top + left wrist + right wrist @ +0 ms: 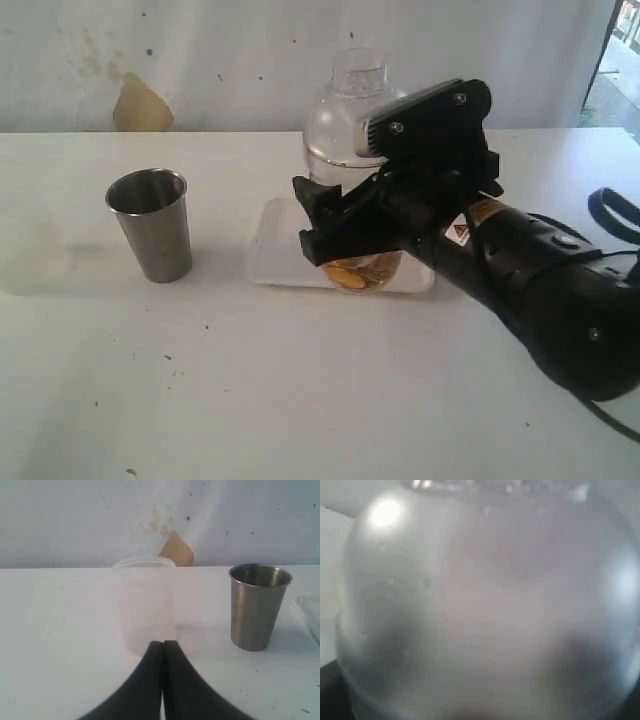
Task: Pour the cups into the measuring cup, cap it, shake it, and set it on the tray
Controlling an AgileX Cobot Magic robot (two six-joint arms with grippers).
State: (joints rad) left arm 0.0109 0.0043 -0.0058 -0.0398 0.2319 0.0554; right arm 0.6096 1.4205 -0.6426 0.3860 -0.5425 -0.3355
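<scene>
While your left claw [163,647] sits clenched, empty, near the tumbler [150,225], the capped measuring cup [340,120] is held up over the tray [272,255]. Your right claw [318,222] is grasping it.

left gripper [162,644]: fingers were squeezed together
right arm [530,285]: stretched in from the right
right gripper [308,218]: jaws sat apart

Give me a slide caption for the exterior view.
Right hand at the capped measuring cup over the tray; steel tumbler stands apart to the left.
</scene>
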